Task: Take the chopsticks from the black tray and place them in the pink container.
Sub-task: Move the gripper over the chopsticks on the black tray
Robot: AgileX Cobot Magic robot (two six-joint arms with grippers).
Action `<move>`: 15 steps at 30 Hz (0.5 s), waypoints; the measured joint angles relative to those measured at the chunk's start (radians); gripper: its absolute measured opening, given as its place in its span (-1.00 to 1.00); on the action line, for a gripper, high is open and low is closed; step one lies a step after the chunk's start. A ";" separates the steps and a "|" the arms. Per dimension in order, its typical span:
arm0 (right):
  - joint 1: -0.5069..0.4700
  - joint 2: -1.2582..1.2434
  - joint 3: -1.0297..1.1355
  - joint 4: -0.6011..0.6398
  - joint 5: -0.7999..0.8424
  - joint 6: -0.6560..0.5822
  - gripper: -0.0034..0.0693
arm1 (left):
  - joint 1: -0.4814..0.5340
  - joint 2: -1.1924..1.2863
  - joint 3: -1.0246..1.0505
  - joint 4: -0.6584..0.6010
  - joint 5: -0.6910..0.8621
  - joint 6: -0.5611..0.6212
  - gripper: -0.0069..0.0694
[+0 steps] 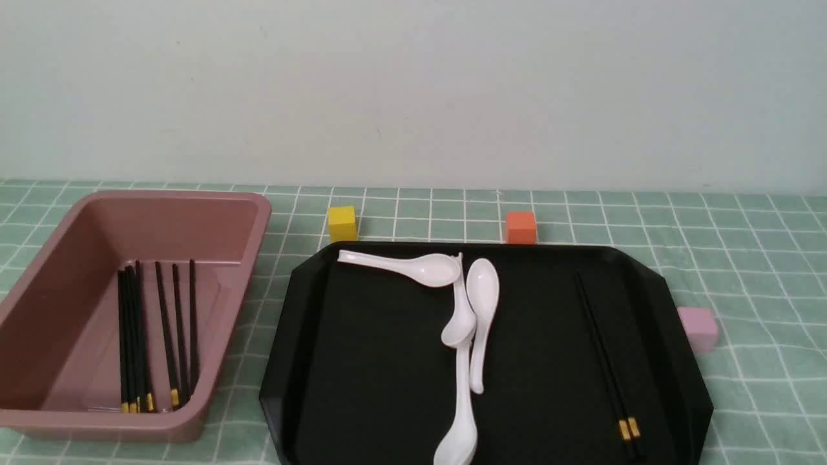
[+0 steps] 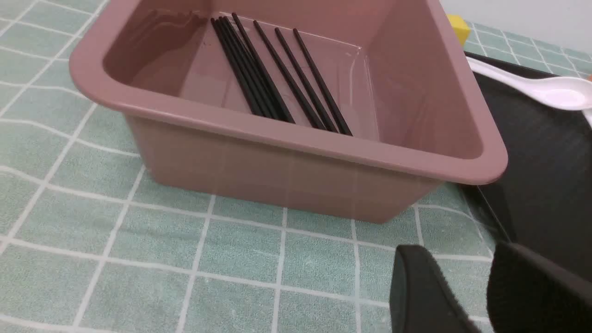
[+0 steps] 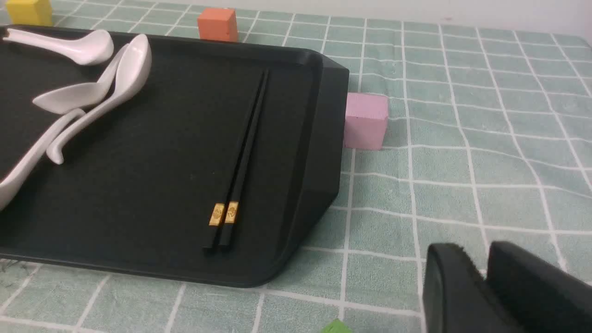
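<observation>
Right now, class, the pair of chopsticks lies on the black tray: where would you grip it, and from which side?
Grip the chopsticks near mid-length, from above, closing across both. They lie flat, side by side and touching, so one pinch should take the pair; the rim of the black tray hinders a sideways approach.

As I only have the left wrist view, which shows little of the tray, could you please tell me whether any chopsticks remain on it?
Observer: Yes, one pair of chopsticks lies side by side near the right edge of the black tray.
Operator: Is anything resting on them?
Observer: No, the white spoons lie mid-tray, clear of the pair.
Operator: Where is the right gripper?
Observer: The right gripper is off the tray, over the cloth, holding nothing.
</observation>
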 joint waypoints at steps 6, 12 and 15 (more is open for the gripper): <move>0.000 0.000 0.000 0.000 0.000 0.000 -0.49 | 0.000 0.000 0.000 0.000 0.000 0.000 -0.19; 0.000 0.000 0.000 0.000 0.000 0.000 -0.47 | 0.000 0.000 0.000 0.000 0.000 0.000 -0.19; 0.000 0.000 0.000 0.000 0.000 -0.001 -0.46 | 0.000 0.000 0.000 0.000 0.000 0.000 -0.19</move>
